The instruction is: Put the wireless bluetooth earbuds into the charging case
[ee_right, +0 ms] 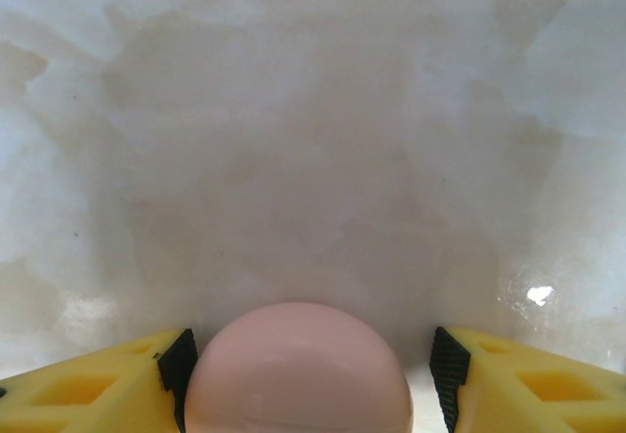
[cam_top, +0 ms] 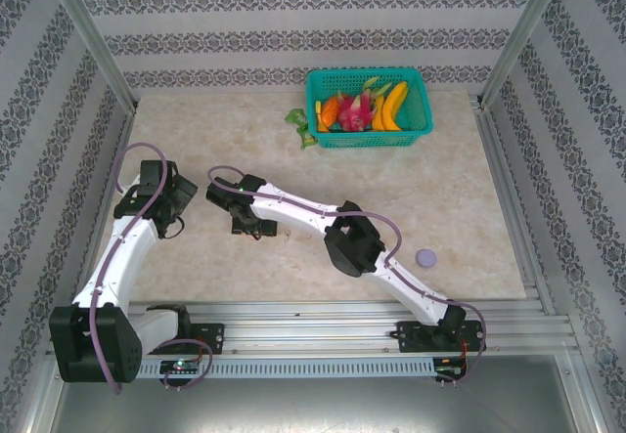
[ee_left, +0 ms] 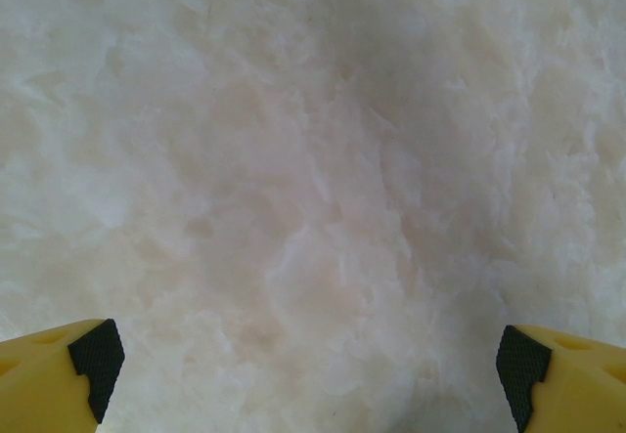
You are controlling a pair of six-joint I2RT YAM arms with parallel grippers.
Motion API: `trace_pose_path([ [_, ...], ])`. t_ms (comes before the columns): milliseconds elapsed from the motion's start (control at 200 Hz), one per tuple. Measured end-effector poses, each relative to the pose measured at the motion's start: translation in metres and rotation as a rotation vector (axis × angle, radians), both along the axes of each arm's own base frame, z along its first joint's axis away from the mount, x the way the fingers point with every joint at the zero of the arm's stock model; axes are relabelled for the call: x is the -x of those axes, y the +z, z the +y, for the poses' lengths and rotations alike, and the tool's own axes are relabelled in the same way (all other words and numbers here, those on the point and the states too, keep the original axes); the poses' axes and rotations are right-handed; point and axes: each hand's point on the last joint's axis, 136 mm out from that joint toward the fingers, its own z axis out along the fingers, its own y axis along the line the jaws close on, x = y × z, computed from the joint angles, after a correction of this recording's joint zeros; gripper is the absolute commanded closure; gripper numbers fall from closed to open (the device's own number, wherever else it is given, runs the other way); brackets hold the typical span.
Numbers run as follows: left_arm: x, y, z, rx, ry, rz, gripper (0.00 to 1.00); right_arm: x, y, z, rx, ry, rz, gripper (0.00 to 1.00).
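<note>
Glossy marbled desk (cam_top: 460, 179) inside patterned wallpaper and aluminium posts, a green basket (cam_top: 377, 140) of fruit at its far edge, a purple charging case (cam_top: 426, 257) near its right edge. Left of the desk's middle, right gripper (cam_top: 246, 230) spread wide around a pink charging case (ee_right: 296, 369), not clamped on it; left gripper (cam_top: 171, 224) just beside, spread over bare marble, holding nothing. Case likely light, rigid, smooth-domed and prone to skid on this sheen, so pinch low across the widest part; earbuds probably tiny and slippery, best taken by the stem, their place impossible to tell.
</note>
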Motion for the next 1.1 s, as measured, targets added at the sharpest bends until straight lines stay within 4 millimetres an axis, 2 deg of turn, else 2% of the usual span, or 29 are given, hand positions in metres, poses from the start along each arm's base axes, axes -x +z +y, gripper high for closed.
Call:
trace_pose_path([
  [1099,-0.0005,-0.0027,-0.0007,0.003,-0.002,-0.003,0.0,0.0037,-0.0011,0.0005,0.025,-0.03,0.008,0.37],
])
